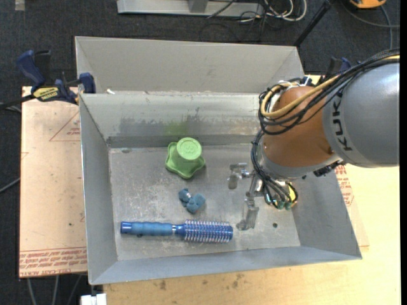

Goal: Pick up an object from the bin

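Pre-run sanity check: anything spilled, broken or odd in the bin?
Nothing spilled or broken. Only oddity: the green cup seems to stand mouth-down near the back wall. The blue hairbrush lies flat; the gripper hangs open beside it, empty.

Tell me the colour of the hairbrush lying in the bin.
The hairbrush is blue, handle and bristle head alike; the camera view shows it plainly.

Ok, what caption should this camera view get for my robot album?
Open, empty jaws hang in the grey bin, right of a blue hairbrush.

cup (185,156): green
hairbrush (178,230): blue, pale bristles
small piece (191,200): dull blue
bin (95,189): grey
wrist cover (299,129): orange
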Available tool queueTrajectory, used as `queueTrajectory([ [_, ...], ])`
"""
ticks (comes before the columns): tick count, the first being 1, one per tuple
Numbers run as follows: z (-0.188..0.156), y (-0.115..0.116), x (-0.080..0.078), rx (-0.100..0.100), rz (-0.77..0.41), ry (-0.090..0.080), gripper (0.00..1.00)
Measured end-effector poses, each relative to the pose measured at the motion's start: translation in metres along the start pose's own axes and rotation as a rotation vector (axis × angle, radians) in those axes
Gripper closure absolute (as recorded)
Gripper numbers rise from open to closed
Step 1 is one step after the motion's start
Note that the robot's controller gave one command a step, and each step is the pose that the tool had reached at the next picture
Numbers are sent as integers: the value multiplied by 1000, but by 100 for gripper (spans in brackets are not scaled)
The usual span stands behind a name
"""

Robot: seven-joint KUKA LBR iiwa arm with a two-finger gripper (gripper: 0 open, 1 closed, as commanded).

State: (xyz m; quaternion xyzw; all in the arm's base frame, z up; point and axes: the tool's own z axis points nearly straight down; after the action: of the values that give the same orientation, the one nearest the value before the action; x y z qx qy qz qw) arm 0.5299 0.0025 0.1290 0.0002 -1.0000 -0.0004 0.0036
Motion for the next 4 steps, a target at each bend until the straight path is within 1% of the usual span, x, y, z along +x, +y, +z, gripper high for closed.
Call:
queueTrajectory([
  [1, 62, 36, 23, -1, -120, -1, 0],
  [2, 60, 35, 22, 0, -118, -6, 0],
  [3, 59, 19, 44, -1, 328, -11, 0],
  [4, -18, 35, -8, -4, 641, -12, 0],
])
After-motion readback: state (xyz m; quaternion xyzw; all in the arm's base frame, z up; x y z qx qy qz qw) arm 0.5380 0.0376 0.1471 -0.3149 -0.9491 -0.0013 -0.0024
